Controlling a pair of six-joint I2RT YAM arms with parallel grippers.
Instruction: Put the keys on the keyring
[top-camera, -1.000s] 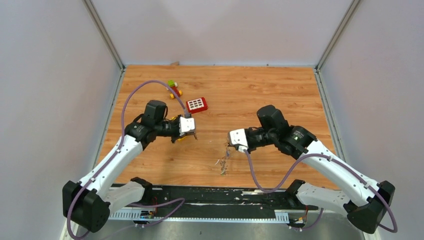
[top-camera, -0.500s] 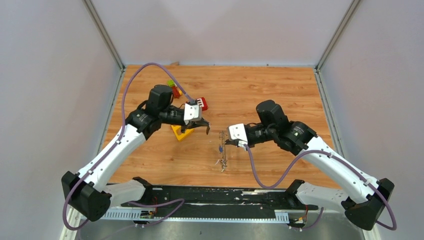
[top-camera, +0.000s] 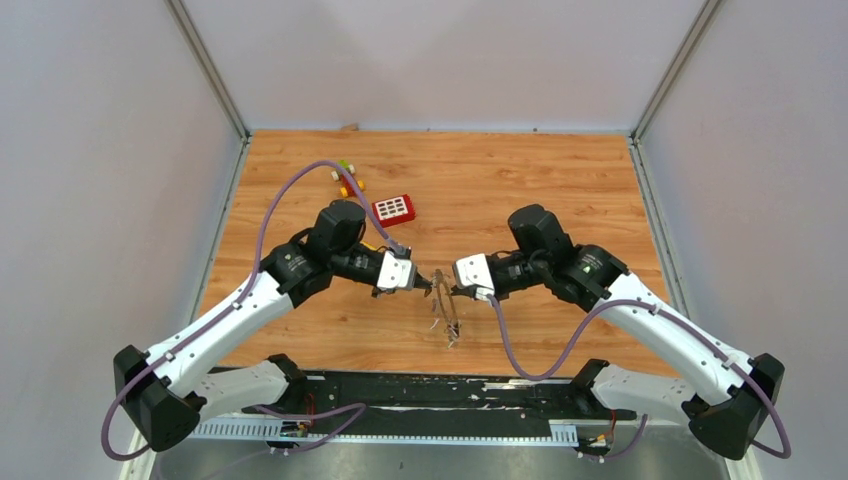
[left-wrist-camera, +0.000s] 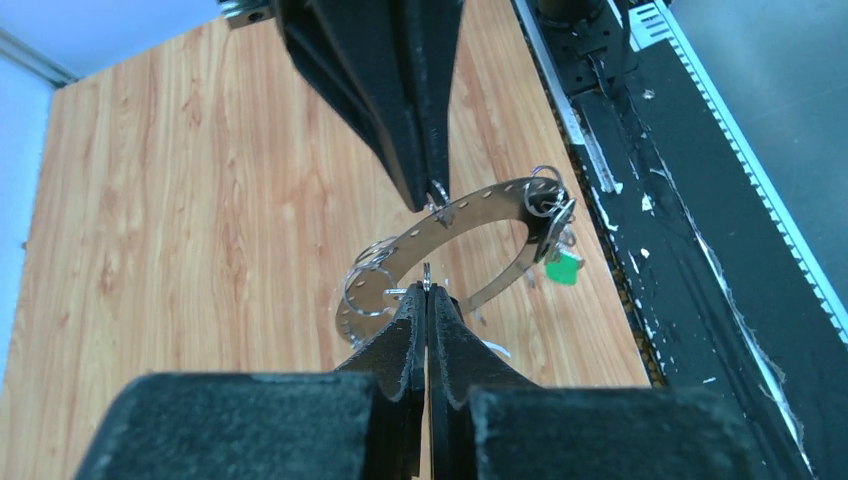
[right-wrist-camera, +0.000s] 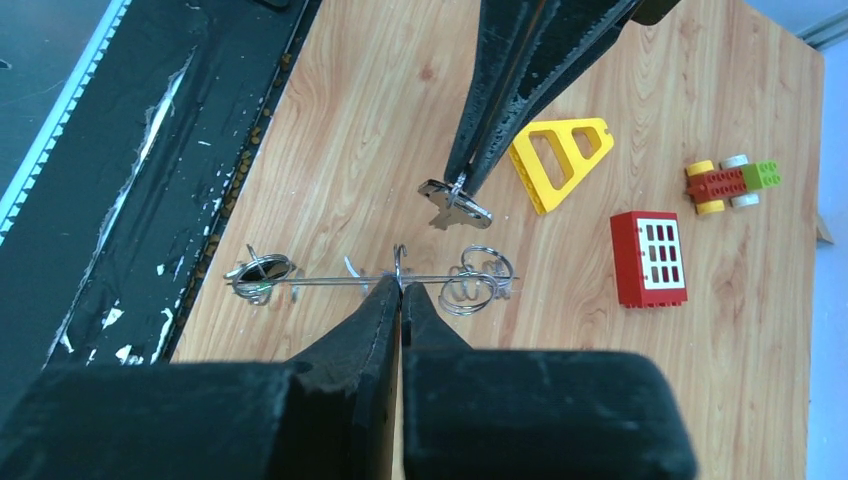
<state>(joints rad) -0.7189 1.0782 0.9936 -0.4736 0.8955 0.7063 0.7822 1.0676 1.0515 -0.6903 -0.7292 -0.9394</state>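
Two claws are now brought tip to tip over the middle of the table (top-camera: 560, 180), whereas a second ago the left claw (left-wrist-camera: 427, 292) was held well apart, back beside the yellow triangular block (right-wrist-camera: 560, 160). The left claw is pressed together on a small silver key (right-wrist-camera: 455, 208). The right claw (right-wrist-camera: 400, 285) is clamped on the rim of the keyring (left-wrist-camera: 480, 203), which is held up between the two arms. The key is judged to be presented to the keyring for threading; it is not yet seen on it.

Counted:
- one keyring
- one key in the left claw
- one green-headed key (left-wrist-camera: 563, 268) hanging from the keyring
- at least three small wire loops (right-wrist-camera: 470, 280) on it, the exact number not being clear

Also noted are one yellow triangular block, one red block (right-wrist-camera: 650, 258) and one toy car (right-wrist-camera: 730, 185).
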